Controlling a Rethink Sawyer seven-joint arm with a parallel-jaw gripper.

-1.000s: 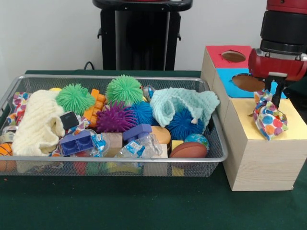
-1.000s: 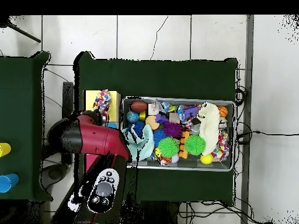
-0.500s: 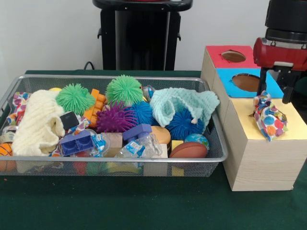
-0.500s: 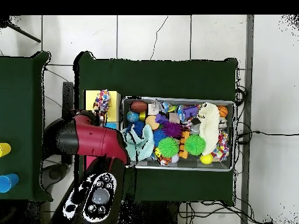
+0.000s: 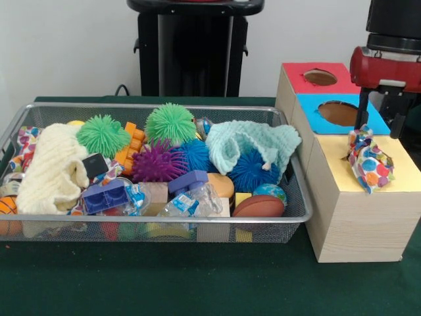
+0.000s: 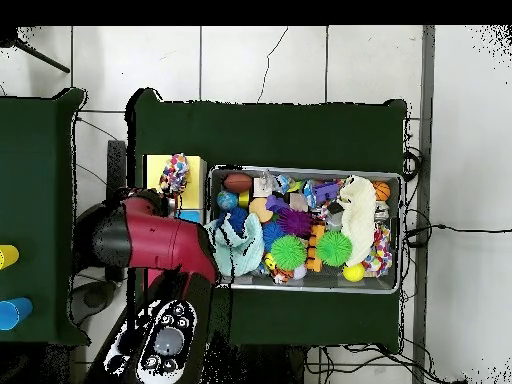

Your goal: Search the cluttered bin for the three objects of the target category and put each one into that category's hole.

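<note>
A polka-dot cloth (image 5: 370, 161) lies crumpled on the yellow top (image 5: 402, 174) of the wooden box, covering where that section's hole would be. My gripper (image 5: 379, 121) hangs open just above it, the left finger over the cloth's upper end, the other well to the right of it, and nothing between them. In the overhead view the same cloth (image 6: 175, 172) rests on the yellow section, and the red arm (image 6: 150, 238) hides the gripper. In the wire bin (image 5: 158, 105) lie a cream knitted cloth (image 5: 49, 168), a mint cloth (image 5: 250, 141) and a second polka-dot cloth (image 5: 26, 141) at the left end.
The box also has a red top with a round hole (image 5: 320, 77) and a blue top with a hole (image 5: 339, 113). The bin holds green (image 5: 170, 122), purple (image 5: 158, 162) and blue spiky balls, plastic blocks, small bottles and a brown football (image 5: 260, 206).
The gripper, shut on the polka-dot cloth a second ago, has opened and risen slightly. The cloth now rests loose on the yellow top.
</note>
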